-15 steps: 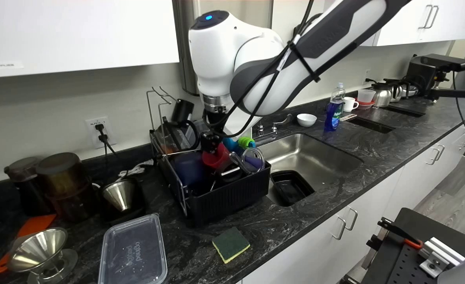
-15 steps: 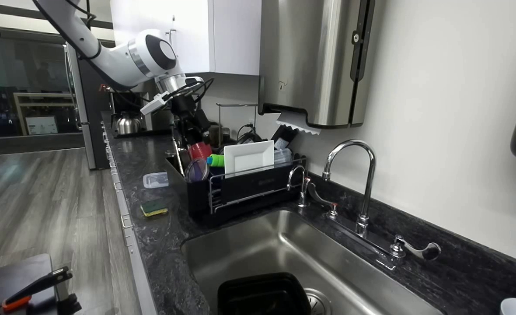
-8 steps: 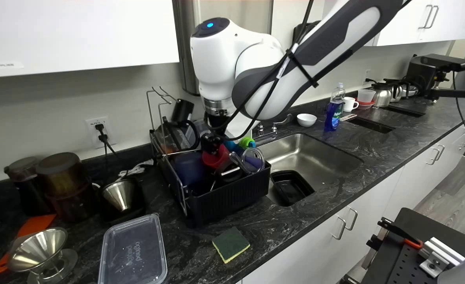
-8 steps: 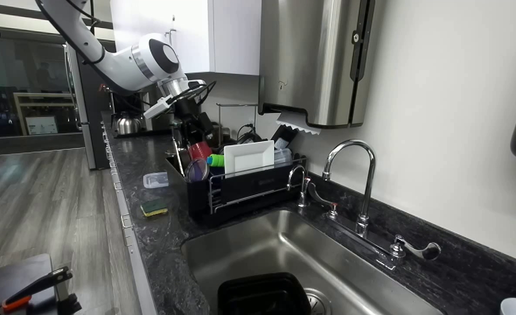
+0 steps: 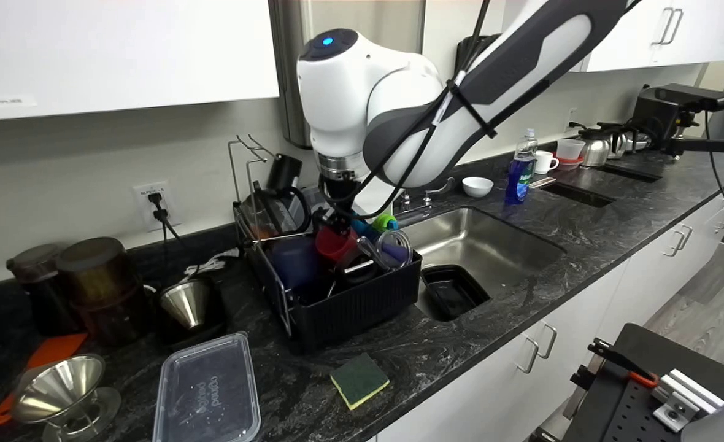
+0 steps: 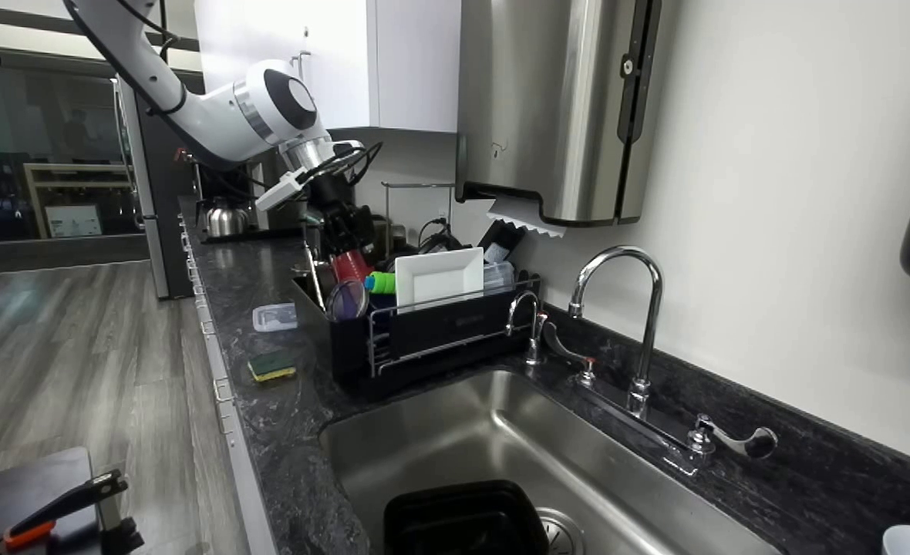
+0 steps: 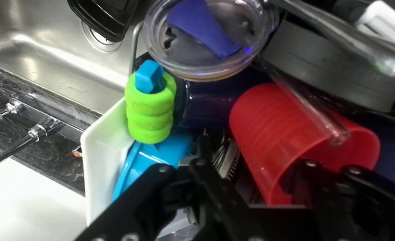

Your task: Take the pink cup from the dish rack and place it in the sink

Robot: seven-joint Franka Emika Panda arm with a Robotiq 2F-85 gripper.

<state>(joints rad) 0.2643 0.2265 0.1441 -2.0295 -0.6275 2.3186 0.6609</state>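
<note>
Wall pinch on the pink cup (image 7: 264, 124)

Tilted in the dish rack (image 5: 362, 313), facing a part-open claw (image 7: 251, 162), seemingly astride the wall with no pinch visible. Close squarely, lift clear of the transparent tube (image 7: 306, 102), then cross to the sink (image 5: 497, 258).

gripper (image 5: 335, 224) is right at the pink cup (image 5: 332, 247) in the dish rack (image 5: 362, 316), dark blue thing (image 5: 292, 261) beside the cup. sink (image 5: 491, 242) next door has a black tray (image 5: 458, 292) in it, sponge (image 5: 360, 379) on the counter (image 5: 300, 393).
</note>
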